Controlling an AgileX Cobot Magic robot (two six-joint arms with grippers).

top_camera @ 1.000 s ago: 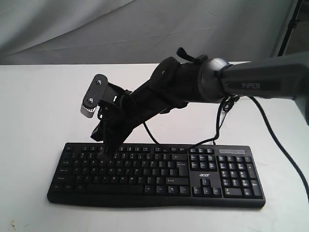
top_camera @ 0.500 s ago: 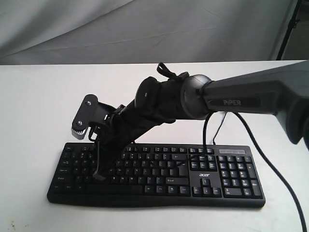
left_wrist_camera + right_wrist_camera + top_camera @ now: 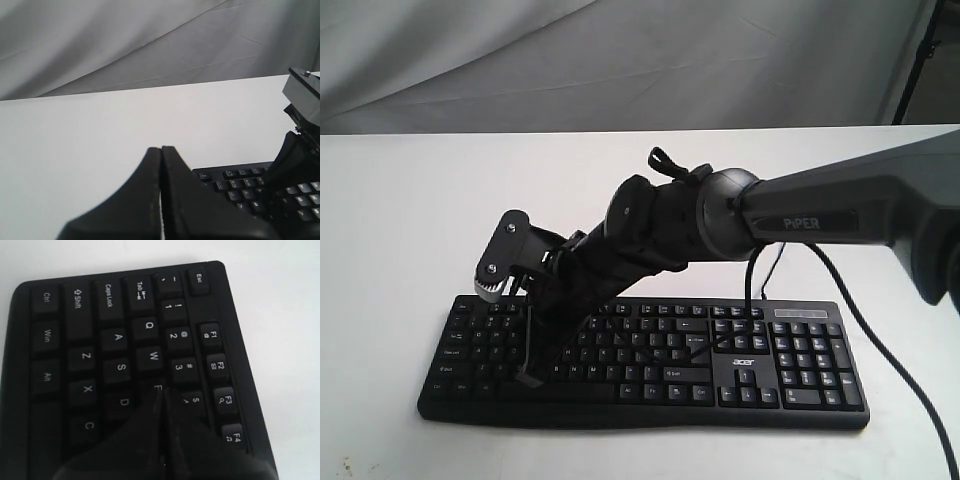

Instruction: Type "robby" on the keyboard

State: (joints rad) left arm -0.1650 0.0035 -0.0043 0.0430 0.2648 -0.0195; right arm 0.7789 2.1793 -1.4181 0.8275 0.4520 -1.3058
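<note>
The wide black keyboard [image 3: 800,362] with white legends and an "acer" logo lies along the front of the white table. My right arm reaches across it from the right. Its gripper [image 3: 528,378] is shut, with nothing held, and points steeply down onto the left letter block. In the right wrist view the shut fingertips [image 3: 161,391] sit at the E key, between D and the 3 and 4 keys of the keyboard [image 3: 75,335]; the key under the tip is hidden. My left gripper [image 3: 161,148] is shut and empty over bare table, held high and well away from the keyboard.
The white table [image 3: 400,220] stretches behind and to the left of the keyboard. A grey cloth backdrop [image 3: 520,60] hangs at the rear. A black cable [image 3: 885,345] trails off the right side. A dark stand [image 3: 920,50] rises at the back right.
My right gripper has swung down and toward the keyboard's front, its tip dropping onto the upper-left letters. The forearm has lowered with it.
</note>
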